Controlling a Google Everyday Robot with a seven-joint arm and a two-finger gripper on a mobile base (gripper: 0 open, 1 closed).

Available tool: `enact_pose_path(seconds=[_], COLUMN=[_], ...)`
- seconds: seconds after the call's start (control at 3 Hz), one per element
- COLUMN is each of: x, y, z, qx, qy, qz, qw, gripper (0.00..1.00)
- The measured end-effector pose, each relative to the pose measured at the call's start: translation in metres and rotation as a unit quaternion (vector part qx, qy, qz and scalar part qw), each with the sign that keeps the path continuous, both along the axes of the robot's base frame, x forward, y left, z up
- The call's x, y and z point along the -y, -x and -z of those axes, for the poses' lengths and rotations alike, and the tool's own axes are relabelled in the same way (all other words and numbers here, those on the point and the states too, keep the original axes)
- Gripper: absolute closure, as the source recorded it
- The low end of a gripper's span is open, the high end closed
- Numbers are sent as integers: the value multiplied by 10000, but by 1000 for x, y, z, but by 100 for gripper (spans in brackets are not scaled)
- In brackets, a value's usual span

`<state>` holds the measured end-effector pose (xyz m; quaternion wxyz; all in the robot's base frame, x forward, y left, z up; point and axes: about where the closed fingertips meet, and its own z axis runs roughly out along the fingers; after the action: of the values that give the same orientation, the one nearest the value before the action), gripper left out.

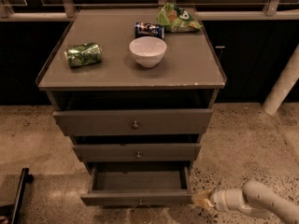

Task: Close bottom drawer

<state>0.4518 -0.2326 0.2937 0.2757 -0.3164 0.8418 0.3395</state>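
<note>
The bottom drawer of the grey cabinet stands pulled out, its shallow grey tray showing and empty, with a tiny knob on its slim front. My gripper is low at the right, its yellowish tip beside the drawer front's right end, touching or nearly touching it. The white arm reaches in from the lower right. The middle drawer and top drawer above it are pushed in.
On the cabinet top lie a white bowl, a green can on its side, a blue can and a green chip bag. A white post stands at right. A dark object sits on the speckled floor at lower left.
</note>
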Motion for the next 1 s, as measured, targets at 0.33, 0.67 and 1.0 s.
enact_pose_path(seconds=[0.33,0.67,1.0], x=[-13,-13,-11], y=[-21,-22,-23], z=[49,51,66], qx=[-206,-206,-309], qy=[-268,-273,-326], qz=[25,32,192], qw=[9994,9994,9988], gripper=[100,100,100])
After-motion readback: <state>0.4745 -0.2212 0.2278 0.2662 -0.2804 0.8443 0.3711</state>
